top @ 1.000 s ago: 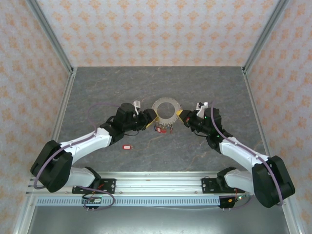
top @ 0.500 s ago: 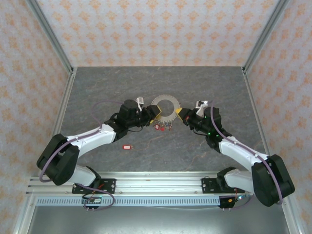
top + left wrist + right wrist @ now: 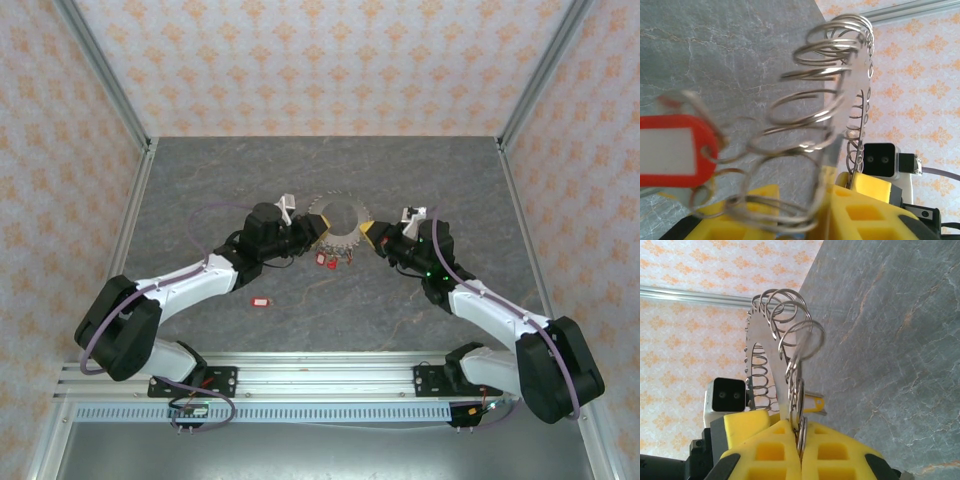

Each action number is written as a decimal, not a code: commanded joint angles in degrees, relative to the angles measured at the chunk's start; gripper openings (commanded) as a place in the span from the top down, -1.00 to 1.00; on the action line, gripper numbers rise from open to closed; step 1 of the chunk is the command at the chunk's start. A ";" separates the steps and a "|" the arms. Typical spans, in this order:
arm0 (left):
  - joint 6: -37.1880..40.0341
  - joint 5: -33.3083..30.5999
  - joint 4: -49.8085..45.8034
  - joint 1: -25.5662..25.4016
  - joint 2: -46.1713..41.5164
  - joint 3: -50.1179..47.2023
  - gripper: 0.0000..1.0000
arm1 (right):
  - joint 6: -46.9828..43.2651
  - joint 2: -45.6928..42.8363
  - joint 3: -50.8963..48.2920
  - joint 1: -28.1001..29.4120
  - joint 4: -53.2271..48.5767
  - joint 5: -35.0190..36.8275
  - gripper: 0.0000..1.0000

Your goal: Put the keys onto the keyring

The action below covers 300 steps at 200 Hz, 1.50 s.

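Looking over the grey marbled surface (image 3: 200, 180), centre frame, the right jaws clamp the large toothed metal keyring (image 3: 336, 226); the left jaws straddle its rim narrowly, grip unclear. Steadying it first seems wise, before fetching the small red-tagged key (image 3: 261, 301) lower left.

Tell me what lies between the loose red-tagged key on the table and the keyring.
Nothing visible. The key lies on bare table beside the left forearm, with open tabletop up to the keyring, which the right hand pinches.
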 commanded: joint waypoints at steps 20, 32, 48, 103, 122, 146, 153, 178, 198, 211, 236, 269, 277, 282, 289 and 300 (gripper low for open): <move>4.88 -1.77 -0.07 -0.46 -3.35 3.17 0.63 | -1.95 -1.72 1.19 0.71 3.50 -0.88 0.89; 5.66 -1.91 -1.01 -0.46 -3.94 3.35 0.60 | -2.17 -1.98 1.32 0.70 3.44 -0.97 0.90; 5.60 -2.34 -0.07 -0.45 -4.59 2.65 0.43 | -2.26 -2.34 1.43 0.68 2.94 -0.73 0.90; 5.05 -1.94 1.52 -0.36 -4.92 2.93 0.87 | -2.71 -2.69 1.76 0.78 2.54 -1.04 0.88; 5.70 -1.88 0.48 -0.41 -5.14 3.60 1.00 | -2.98 -2.78 1.50 0.73 2.63 -0.95 0.86; 6.15 -1.02 1.48 -0.21 -5.34 3.64 1.00 | -3.47 -3.25 1.04 0.72 2.82 -0.21 0.75; 6.27 -0.65 1.96 -0.10 -5.49 3.62 1.00 | -3.89 -3.61 0.89 0.73 2.80 0.04 0.69; 8.02 0.96 3.11 0.96 -6.60 3.56 1.00 | -8.50 -7.03 -0.08 0.70 -2.15 3.50 0.47; 9.86 2.37 3.94 2.23 -7.84 3.57 1.00 | -15.97 -12.90 -0.50 0.64 -11.08 9.26 0.28; 11.16 4.08 4.76 2.79 -8.46 3.83 1.00 | -20.82 -17.37 -1.57 0.69 -13.23 11.69 0.20; 14.07 7.65 4.61 3.14 -8.79 5.41 1.00 | -31.16 -25.26 -4.35 0.71 -13.46 12.73 0.15; 16.66 10.22 4.56 3.43 -8.97 7.01 1.00 | -44.90 -29.84 -6.15 1.16 -9.34 5.62 0.31; 17.26 10.85 4.65 3.49 -8.87 7.33 1.00 | -49.25 -30.10 -5.86 1.95 -9.35 3.06 0.33; 17.50 11.17 4.53 3.49 -8.79 7.62 1.00 | -51.99 -30.12 -5.48 2.67 -9.73 2.18 0.34; 17.71 11.69 4.67 3.46 -8.78 7.99 1.00 | -56.44 -30.08 -5.02 4.03 -10.67 1.90 0.39; 18.01 12.81 5.33 3.46 -8.45 8.32 1.00 | -64.07 -30.04 -4.62 7.22 -11.94 3.87 0.49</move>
